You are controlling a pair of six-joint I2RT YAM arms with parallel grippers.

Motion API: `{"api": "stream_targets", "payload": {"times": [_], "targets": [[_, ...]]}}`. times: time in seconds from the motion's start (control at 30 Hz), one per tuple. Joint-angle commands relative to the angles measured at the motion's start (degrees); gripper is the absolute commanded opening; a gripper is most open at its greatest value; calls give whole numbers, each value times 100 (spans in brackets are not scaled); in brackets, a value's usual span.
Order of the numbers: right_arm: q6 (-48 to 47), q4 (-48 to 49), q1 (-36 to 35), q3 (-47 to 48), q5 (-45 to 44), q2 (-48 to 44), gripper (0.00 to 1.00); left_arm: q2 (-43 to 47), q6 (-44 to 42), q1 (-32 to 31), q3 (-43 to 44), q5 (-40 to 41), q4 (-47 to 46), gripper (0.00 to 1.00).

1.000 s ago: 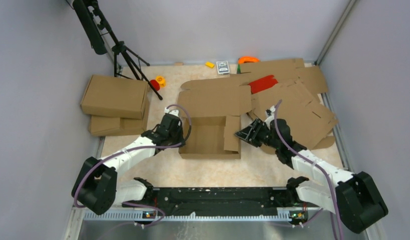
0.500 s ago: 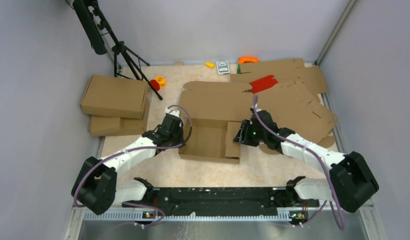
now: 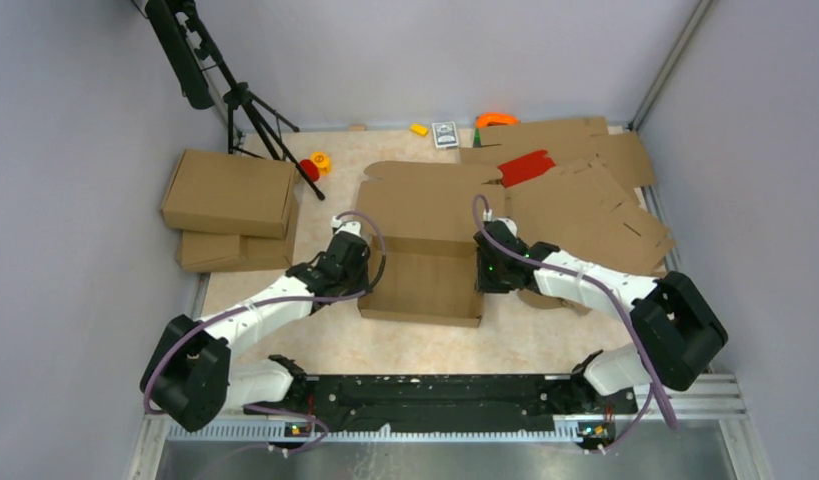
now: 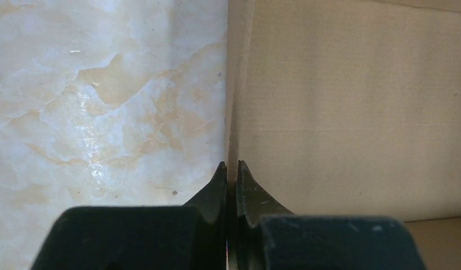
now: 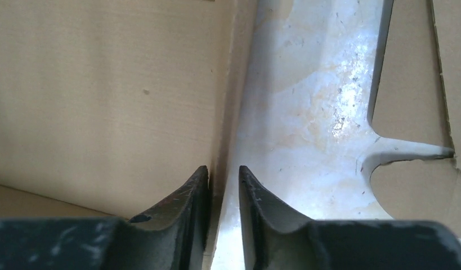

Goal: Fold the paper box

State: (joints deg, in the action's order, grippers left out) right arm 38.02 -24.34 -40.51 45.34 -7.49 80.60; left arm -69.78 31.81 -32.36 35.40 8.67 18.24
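At the near edge, both arm bases, one to either side of centre. From the left base, a long low reach slanting away and inward, ending with the left tool (image 4: 231, 166) at the left side wall of the paper box (image 3: 423, 278). Fingers pressed together there, pinching the thin top edge of that wall, with marbled desk (image 3: 405, 338) on the outside and box floor on the inside.

From the right base, elbow swung out to the right and forearm doubled back leftward, lying almost crosswise, to bring the right tool (image 5: 223, 170) onto the right side wall. Spread only narrowly, astride the wall edge: inner finger against the cardboard, a sliver of gap at the outer one, so not visibly clamped.

Between the two tools, squarely mid-desk, the box itself: shallow tray nearest, broad lid panel beyond it. Long axis running near to far, both side walls parallel to it. Box therefore directly right of the left tool and directly left of the right tool, neither arm the nearer. Probably next: closing the right pinch, then working both walls together.

Farther off on the right, a heap of flat cardboard blanks (image 3: 595, 215). Far left, two folded boxes (image 3: 230, 195) stacked, with a tripod (image 3: 247, 108) behind.
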Motion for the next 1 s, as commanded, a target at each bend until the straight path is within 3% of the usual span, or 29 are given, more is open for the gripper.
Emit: {"api": "stream_targets", "payload": {"times": [0.0, 0.1, 0.2, 0.27, 0.3, 0.33, 0.47, 0.53, 0.7, 0.87, 0.97], "targets": [[-175, -474, -62, 324, -682, 150, 18, 272, 155, -7, -29, 300, -71, 0], [-172, -482, -111, 350, -811, 162, 2, 355, 182, -16, -62, 337, -94, 0], [-196, -520, -144, 418, -974, 238, 0, 390, 206, -42, -94, 304, -157, 0], [-254, -581, -188, 527, -1086, 371, 10, 361, 230, -52, -96, 361, -144, 0], [-268, -616, -225, 593, -1164, 456, 30, 334, 249, -51, -83, 400, -119, 0], [-264, -650, -262, 653, -1247, 531, 35, 315, 250, -51, -82, 421, -105, 0], [-238, -674, -347, 825, -1459, 840, 39, 255, 334, -64, -71, 482, -73, 0], [-240, -677, -359, 901, -1532, 997, 34, 265, 376, -76, -73, 510, -50, 0], [-242, -556, -412, 1034, -1511, 1267, 33, 311, 446, -99, -141, 521, -91, 0], [-207, -784, -524, 1268, -2002, 1561, 0, 262, 481, -111, -166, 559, -81, 0], [-84, -1138, -644, 1439, -2497, 1724, 0, 250, 492, -134, -169, 616, -90, 0]]}}
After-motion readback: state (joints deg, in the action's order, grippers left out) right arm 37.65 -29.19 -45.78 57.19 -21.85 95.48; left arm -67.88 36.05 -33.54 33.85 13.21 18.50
